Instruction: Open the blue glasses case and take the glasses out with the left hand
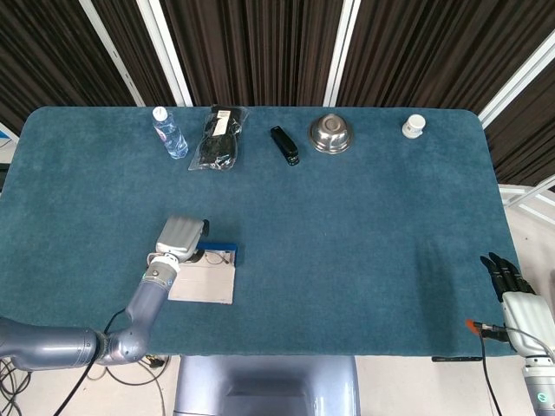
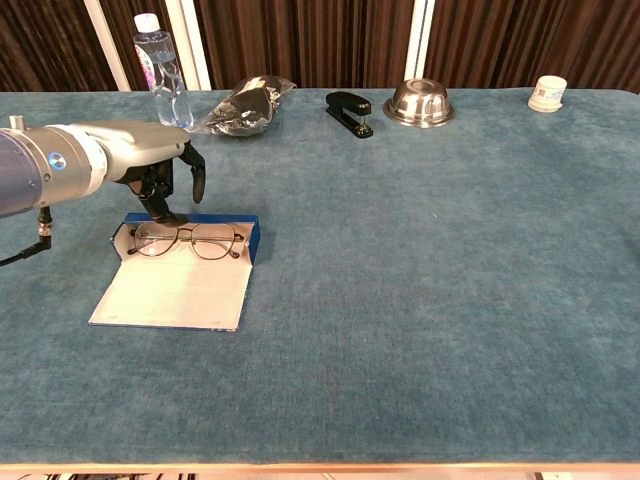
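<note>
Glasses [image 2: 187, 241] lie crosswise in the open case [image 2: 175, 290], just below my left hand [image 2: 165, 178]; fingers apart, grasping nothing.

head overhead, chest low; same table [image 1: 364, 225]

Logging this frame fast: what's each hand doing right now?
Left hand: open, holding nothing, above the glasses.
Right hand: open, empty, at the table edge.

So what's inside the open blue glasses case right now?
The glasses lie in the blue glasses case, lid flat. The left hand hovers over the left end, hiding part of it in the head view.
</note>
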Controlling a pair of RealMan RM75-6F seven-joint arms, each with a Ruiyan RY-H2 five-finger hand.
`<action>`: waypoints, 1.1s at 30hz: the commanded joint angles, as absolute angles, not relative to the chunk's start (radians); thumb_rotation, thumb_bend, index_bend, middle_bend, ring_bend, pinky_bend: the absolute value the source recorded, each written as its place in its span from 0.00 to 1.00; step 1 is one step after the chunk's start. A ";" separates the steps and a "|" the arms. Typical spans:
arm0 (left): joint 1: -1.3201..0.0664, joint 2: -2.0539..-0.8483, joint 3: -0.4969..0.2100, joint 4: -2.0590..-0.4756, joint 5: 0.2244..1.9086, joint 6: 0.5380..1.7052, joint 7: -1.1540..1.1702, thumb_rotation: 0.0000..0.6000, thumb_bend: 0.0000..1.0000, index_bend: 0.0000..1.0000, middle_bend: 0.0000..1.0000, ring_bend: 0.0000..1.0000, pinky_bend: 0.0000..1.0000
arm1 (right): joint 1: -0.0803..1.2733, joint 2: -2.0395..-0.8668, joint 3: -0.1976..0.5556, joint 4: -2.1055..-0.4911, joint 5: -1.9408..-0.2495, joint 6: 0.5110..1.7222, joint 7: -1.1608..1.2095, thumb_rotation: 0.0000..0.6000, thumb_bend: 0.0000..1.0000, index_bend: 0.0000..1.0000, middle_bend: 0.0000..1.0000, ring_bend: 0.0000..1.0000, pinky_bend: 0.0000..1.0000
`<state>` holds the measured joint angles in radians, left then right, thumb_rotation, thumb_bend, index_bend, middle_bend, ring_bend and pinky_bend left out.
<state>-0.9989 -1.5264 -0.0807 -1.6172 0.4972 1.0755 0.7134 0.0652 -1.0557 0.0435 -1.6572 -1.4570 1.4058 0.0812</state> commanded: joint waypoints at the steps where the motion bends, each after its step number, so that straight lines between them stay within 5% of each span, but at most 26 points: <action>1: -0.995 -1.530 -0.081 -1.614 0.489 1.075 0.719 1.00 0.30 0.43 0.99 0.91 0.93 | 0.065 -1.056 0.044 -1.657 -1.458 1.406 0.081 1.00 0.12 0.00 0.00 0.00 0.21; 33: -0.982 -1.571 -0.106 -1.579 0.478 1.063 0.754 1.00 0.38 0.49 0.99 0.91 0.93 | 0.065 -1.056 0.043 -1.657 -1.457 1.406 0.079 1.00 0.12 0.00 0.00 0.00 0.21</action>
